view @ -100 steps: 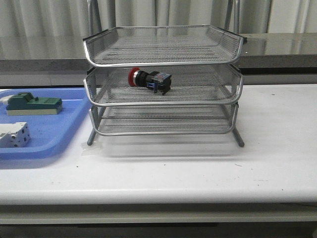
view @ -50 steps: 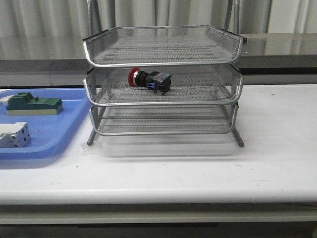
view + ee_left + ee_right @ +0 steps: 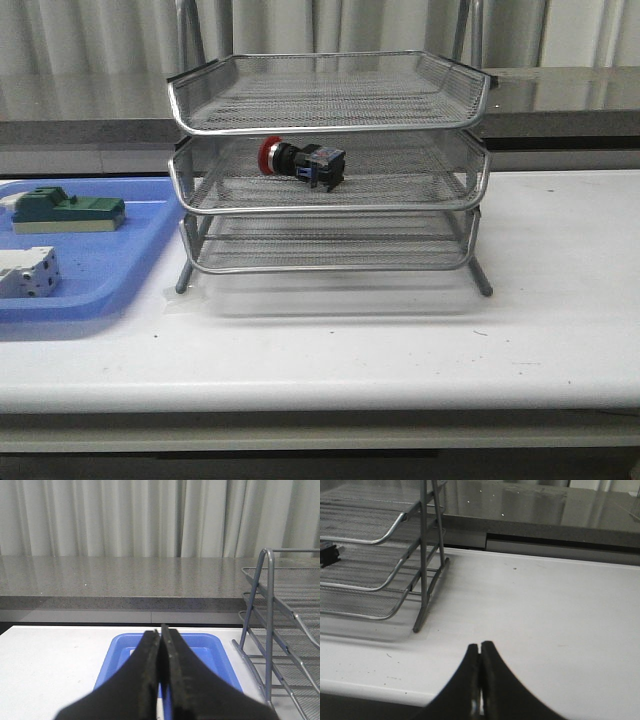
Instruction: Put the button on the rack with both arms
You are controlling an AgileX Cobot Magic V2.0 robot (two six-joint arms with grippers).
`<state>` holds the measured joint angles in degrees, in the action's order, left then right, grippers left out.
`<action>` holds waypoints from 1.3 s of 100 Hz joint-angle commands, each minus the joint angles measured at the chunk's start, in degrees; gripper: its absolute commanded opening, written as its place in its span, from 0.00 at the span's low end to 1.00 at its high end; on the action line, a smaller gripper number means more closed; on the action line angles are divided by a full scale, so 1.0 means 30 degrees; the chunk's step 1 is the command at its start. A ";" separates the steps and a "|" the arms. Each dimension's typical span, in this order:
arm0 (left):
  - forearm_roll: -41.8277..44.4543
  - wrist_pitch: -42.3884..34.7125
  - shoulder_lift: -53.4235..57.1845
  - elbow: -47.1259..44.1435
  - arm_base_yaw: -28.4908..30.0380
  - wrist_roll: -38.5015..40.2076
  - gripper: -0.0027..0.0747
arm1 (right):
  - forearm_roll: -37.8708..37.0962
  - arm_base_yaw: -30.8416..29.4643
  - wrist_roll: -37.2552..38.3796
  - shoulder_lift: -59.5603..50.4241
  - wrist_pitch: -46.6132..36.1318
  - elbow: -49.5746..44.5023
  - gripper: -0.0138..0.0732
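Observation:
The button [image 3: 302,161], with its red cap, black body and blue rear block, lies on its side in the middle tier of the silver wire-mesh rack [image 3: 330,118]. A dark end of it shows in the right wrist view [image 3: 329,554]. Neither arm shows in the front view. My left gripper [image 3: 160,630] is shut and empty, above the blue tray [image 3: 215,652], with the rack's frame [image 3: 269,625] beside it. My right gripper [image 3: 479,646] is shut and empty, over the bare white table to the right of the rack [image 3: 422,555].
The blue plastic tray [image 3: 150,240] stands left of the rack and holds a green-topped block [image 3: 68,211] and a white terminal block [image 3: 28,272]. A grey counter ledge [image 3: 560,100] and curtains run behind the white table [image 3: 400,350].

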<state>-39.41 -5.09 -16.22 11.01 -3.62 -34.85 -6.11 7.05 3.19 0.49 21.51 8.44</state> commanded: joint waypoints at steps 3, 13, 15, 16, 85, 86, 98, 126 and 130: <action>-0.0059 -0.1242 -0.0128 0.0601 0.0022 0.0130 0.01 | 0.0698 -0.0375 -0.1383 -0.0659 -0.1921 -0.0191 0.05; -0.0059 -0.1242 -0.0128 0.0601 0.0022 0.0130 0.01 | 0.0717 -0.0822 -0.1366 -0.0681 -0.2009 -0.0667 0.05; -0.0059 -0.1242 -0.0128 0.0601 0.0022 0.0130 0.01 | 0.0741 -0.0920 -0.1366 -0.0681 -0.2120 -0.0770 0.05; -0.0059 -0.1242 -0.0128 0.0601 0.0022 0.0130 0.01 | 0.0766 -0.0961 -0.1366 -0.0681 -0.2195 -0.0846 0.05; -0.0059 -0.1242 -0.0128 0.0601 0.0022 0.0130 0.01 | 0.1033 -0.1029 -0.1239 -0.0681 -0.5905 -0.3344 0.05; -0.0059 -0.1242 -0.0128 0.0601 0.0022 0.0130 0.01 | 0.1033 -0.1029 -0.1239 -0.0681 -0.5905 -0.3344 0.05; -0.0059 -0.1242 -0.0128 0.0601 0.0022 0.0130 0.01 | 0.1033 -0.1029 -0.1239 -0.0681 -0.5905 -0.3344 0.05; -0.0059 -0.1242 -0.0128 0.0601 0.0022 0.0130 0.01 | 0.1033 -0.1029 -0.1239 -0.0681 -0.5905 -0.3344 0.05; -0.0059 -0.1242 -0.0128 0.0601 0.0022 0.0130 0.01 | 0.1033 -0.1029 -0.1239 -0.0681 -0.5905 -0.3344 0.05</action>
<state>-39.41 -5.09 -16.22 11.01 -3.62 -34.85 -3.02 4.34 0.00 -0.54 8.56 -1.51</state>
